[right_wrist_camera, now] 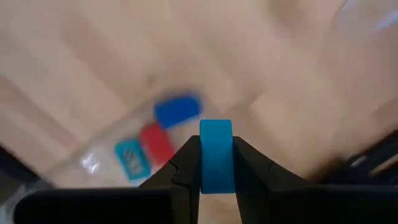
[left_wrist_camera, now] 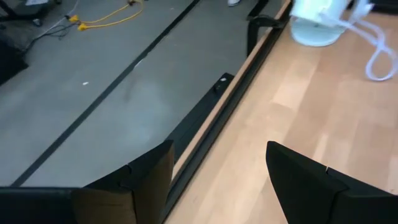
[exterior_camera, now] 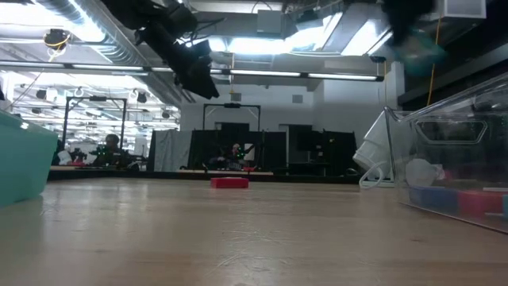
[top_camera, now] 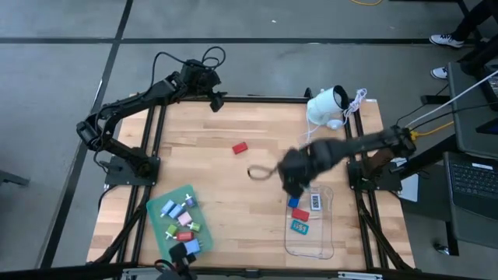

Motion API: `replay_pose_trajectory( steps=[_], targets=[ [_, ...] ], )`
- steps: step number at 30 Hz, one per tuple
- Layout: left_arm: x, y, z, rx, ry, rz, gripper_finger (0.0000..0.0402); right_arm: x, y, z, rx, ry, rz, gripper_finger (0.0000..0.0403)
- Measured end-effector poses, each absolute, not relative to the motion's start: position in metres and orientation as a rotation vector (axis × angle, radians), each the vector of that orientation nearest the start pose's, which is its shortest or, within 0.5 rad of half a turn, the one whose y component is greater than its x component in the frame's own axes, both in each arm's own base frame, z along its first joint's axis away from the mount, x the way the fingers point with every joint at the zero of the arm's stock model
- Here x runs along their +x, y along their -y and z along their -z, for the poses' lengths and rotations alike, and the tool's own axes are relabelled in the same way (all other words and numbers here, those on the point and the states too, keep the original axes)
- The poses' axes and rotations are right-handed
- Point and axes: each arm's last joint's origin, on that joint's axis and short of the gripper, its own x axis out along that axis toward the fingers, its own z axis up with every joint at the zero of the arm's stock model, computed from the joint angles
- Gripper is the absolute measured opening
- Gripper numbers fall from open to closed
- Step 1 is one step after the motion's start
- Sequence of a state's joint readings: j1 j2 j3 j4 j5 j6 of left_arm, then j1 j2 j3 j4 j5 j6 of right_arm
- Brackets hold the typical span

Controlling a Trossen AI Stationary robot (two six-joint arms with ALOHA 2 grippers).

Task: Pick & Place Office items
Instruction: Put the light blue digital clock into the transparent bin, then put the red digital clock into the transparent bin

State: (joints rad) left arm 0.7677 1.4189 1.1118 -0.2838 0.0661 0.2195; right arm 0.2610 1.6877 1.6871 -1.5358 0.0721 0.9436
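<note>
Far-left tabletop corner: left end effector (left_wrist_camera: pixel 217 180) waits, fingers apart, holding nothing.
Green tray (top_camera: pixel 159 204): sorted office items, parked aside.
Right end effector (right_wrist_camera: pixel 216 163): clamped on blue piece (right_wrist_camera: pixel 216 155), seemingly carrying it toward clear tray (top_camera: pixel 327 247).

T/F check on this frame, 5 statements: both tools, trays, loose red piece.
1. The right tool is shut on a light blue piece. True.
2. The left tool holds a red piece. False: it is open and empty, parked at the table's far left corner.
3. A red piece lies loose on the bare wood, outside both trays. True.
4. The clear tray is empty. False: it already holds blue, red and teal pieces.
5. The green tray lies on the right arm's side. False: it lies on the left arm's side, near the front edge.
</note>
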Motion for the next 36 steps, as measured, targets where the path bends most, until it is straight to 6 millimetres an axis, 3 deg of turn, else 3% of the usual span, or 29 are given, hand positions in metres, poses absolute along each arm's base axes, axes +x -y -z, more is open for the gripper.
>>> replay_pose_trajectory(
  steps=[8, 14, 19, 27, 30, 36],
  targets=[
    [0.227, -0.215, -0.295, -0.029, -0.601, -0.593, 0.0249, 0.279, -0.139, -0.256, 0.781, -1.455, 0.460, 0.0064],
    [0.227, -0.215, -0.295, -0.038, -0.592, -0.582, 0.0248, 0.262, -0.160, -0.224, 0.892, -1.508, 0.523, 0.0064],
    [0.227, -0.215, -0.295, -0.070, -0.582, -0.589, 0.0248, 0.255, -0.166, -0.219, 0.888, -1.553, 0.519, 0.0077],
    [0.227, -0.215, -0.295, -0.112, -0.573, -0.602, 0.0248, 0.252, -0.165, -0.219, 0.862, -1.570, 0.539, 0.0215],
    [0.228, -0.215, -0.295, -0.117, -0.569, -0.590, 0.0248, 0.252, -0.165, -0.219, 0.847, -1.570, 0.519, 0.0249],
    [0.232, -0.210, -0.287, -0.268, -0.580, -0.478, 0.0248, 0.255, -0.155, -0.228, 0.783, -1.500, 0.448, 0.0265]
  ],
)
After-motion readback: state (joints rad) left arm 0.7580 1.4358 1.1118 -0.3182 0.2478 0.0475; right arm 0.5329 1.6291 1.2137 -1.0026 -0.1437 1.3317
